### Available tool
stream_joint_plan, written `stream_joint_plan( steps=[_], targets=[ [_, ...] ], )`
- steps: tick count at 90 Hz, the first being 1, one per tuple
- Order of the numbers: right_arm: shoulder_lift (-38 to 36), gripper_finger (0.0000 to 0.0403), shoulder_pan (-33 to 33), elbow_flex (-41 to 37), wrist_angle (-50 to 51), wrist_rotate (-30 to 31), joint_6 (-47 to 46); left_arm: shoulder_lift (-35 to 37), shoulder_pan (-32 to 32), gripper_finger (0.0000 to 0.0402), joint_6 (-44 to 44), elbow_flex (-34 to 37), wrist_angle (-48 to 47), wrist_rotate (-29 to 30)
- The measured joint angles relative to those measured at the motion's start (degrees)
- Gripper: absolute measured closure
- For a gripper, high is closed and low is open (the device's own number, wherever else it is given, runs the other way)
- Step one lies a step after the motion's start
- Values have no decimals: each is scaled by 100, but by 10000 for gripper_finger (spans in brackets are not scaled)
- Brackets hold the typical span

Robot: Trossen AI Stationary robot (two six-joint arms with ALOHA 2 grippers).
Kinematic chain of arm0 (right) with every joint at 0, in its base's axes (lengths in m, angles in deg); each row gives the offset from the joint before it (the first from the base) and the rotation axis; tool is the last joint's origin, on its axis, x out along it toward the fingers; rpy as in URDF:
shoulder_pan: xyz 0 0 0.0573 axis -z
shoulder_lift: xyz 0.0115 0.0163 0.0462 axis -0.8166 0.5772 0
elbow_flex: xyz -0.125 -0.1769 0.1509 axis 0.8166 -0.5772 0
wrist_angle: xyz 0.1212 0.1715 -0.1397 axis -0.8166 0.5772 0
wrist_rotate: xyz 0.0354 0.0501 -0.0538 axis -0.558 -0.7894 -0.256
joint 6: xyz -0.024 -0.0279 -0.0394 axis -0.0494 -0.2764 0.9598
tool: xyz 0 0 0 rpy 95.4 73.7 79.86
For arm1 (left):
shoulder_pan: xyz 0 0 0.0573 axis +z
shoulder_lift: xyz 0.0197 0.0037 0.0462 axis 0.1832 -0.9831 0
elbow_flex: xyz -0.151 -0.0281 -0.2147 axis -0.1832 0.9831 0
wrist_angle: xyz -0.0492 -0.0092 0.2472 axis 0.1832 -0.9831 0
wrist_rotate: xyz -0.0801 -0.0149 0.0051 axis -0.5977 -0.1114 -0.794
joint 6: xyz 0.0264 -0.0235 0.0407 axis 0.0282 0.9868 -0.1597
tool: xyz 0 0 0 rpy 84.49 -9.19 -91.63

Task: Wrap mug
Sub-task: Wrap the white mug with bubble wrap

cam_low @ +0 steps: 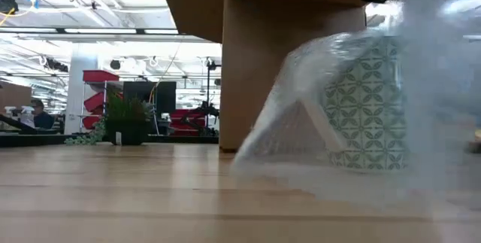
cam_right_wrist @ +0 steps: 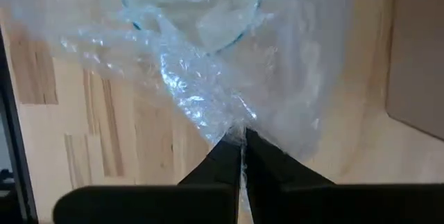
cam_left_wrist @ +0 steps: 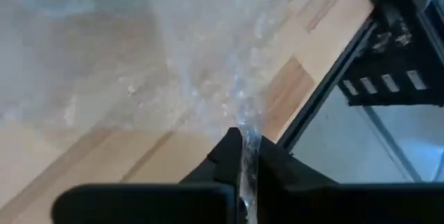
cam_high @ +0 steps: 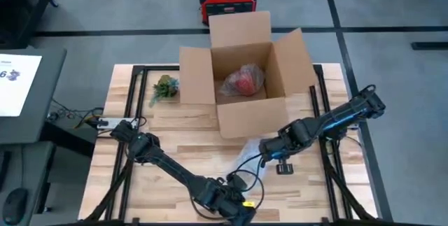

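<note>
Clear bubble wrap (cam_right_wrist: 208, 92) is pinched by both the left gripper (cam_left_wrist: 241, 156) and right gripper (cam_right_wrist: 241, 148), apparently mid-fold over the mug (cam_low: 364, 104); next, tighten around it.

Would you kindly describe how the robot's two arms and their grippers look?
Both arms are dark, slim and jointed. The left gripper and right gripper each end in two black tapered fingers. A thin black cable loops beside the left arm; a small black block hangs under the right arm.

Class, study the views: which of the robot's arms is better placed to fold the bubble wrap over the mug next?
Probably right: the right hand grips the bubble wrap beside the mug; the left hand pinches a farther edge.
</note>
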Motion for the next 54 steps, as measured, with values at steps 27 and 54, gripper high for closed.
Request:
stream_joint_plan(
  steps=[27,54],
  targets=[
    [7,403,89,-430,-358,4,-378,42,-38,401,742,0,-1397,224],
    [7,393,90,-494,-380,335,-504,42,-40,401,1005,0,-2127,340]
  ],
)
